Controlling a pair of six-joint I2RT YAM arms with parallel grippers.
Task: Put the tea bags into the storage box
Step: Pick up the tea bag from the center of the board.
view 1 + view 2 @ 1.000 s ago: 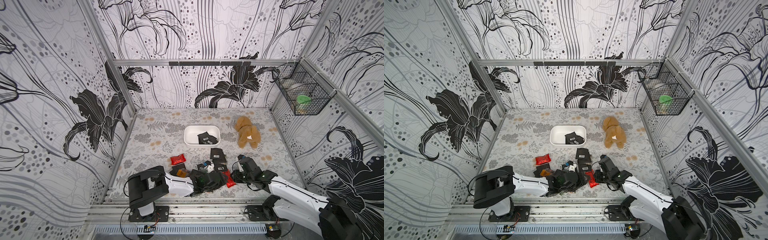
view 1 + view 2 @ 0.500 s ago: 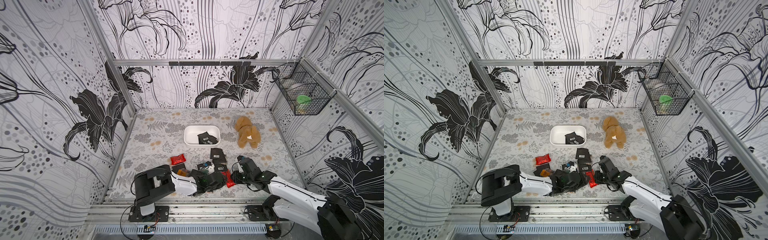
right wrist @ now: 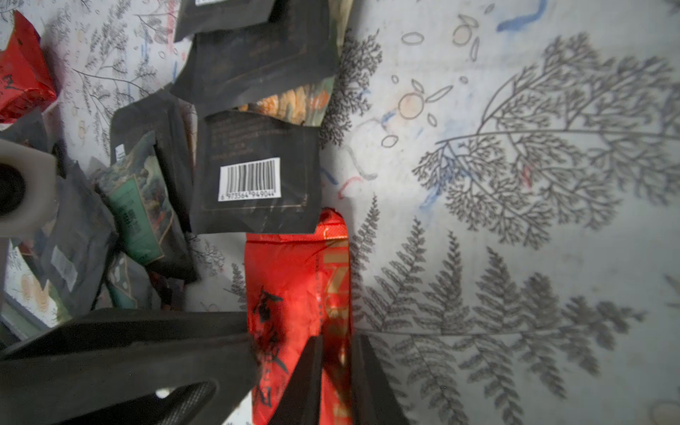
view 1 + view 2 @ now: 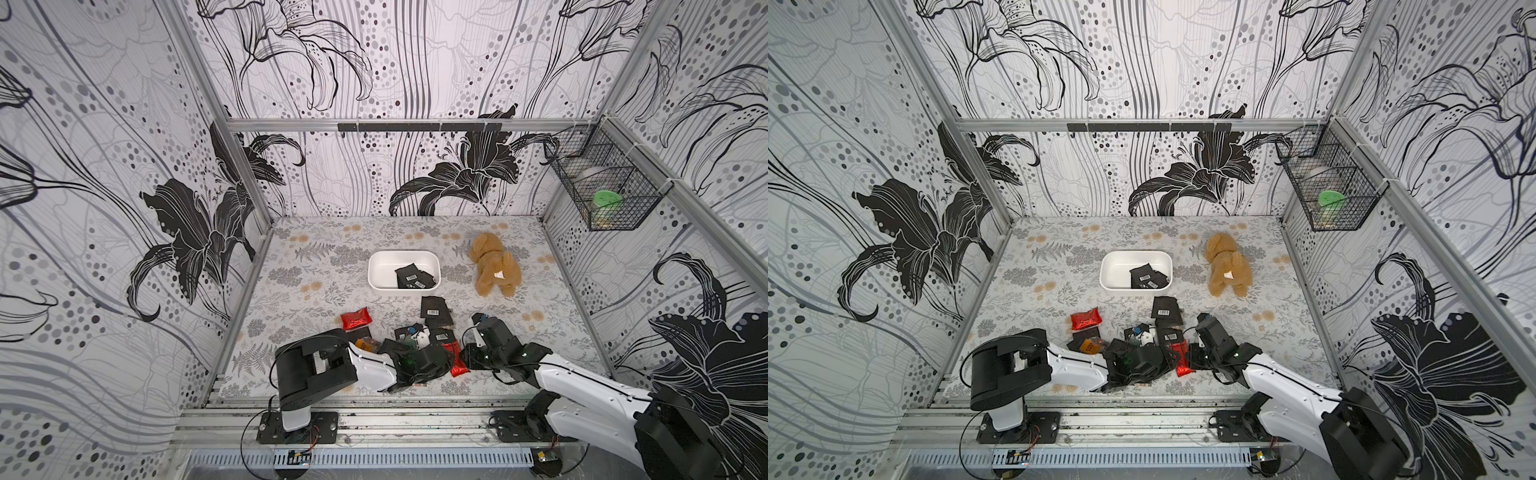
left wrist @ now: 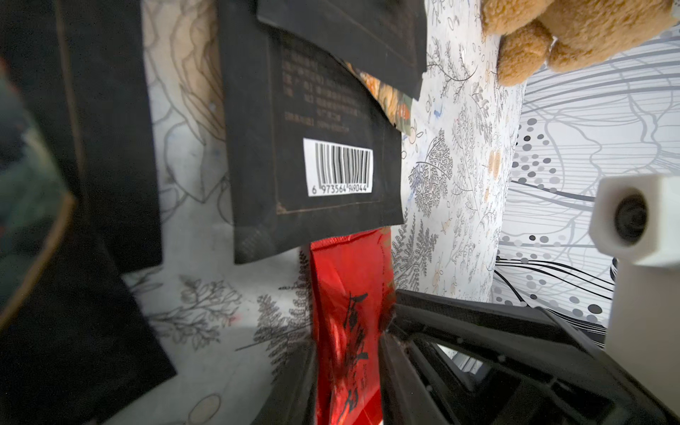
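Two red tea bags [image 4: 355,319] [image 4: 456,358], one storage box [image 4: 382,270]

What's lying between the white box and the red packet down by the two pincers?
Overlapping black tea bags with white barcodes fill that stretch; both top views show them.

The red tea bag [image 5: 346,331] is running off the left wrist picture's edge; small print on the black sachet [image 5: 312,154] is blurring beyond reading.
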